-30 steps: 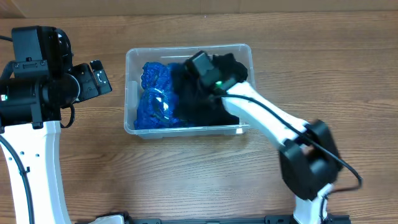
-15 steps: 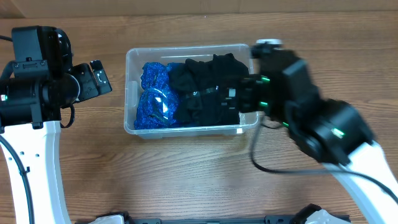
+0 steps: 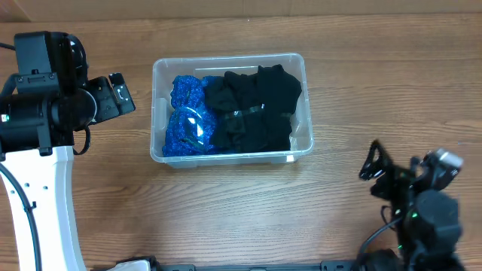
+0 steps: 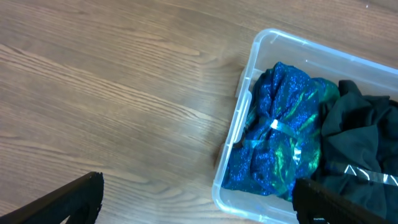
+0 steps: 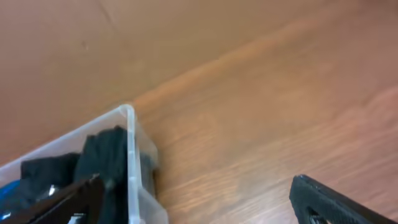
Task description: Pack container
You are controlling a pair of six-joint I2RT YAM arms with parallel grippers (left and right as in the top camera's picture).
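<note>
The clear container [image 3: 305, 98] sits mid-table, holding a sparkly blue fabric [image 3: 187, 120] on its left side and a black garment [image 3: 254, 109] on its right. Just to the left of the bin, my left gripper [image 3: 128, 92] is open and empty. In the left wrist view, its gripper [image 4: 199, 208] frames the container's rim [image 4: 239, 130], with the blue fabric [image 4: 280, 137] and black garment [image 4: 364, 137] inside. Off to the lower right of the bin, my right gripper [image 3: 373, 177] is open and empty. In the right wrist view, that gripper [image 5: 199, 202] looks at the container's corner [image 5: 130, 143].
Bare wooden table [image 3: 361, 53] surrounds the bin on all sides. The left arm's white link [image 3: 45, 203] stands along the left edge. The right arm's base [image 3: 425, 218] is at the lower right corner.
My right gripper has opened, let go of the black garment inside the container, and pulled back to the lower right. The left arm has not moved.
</note>
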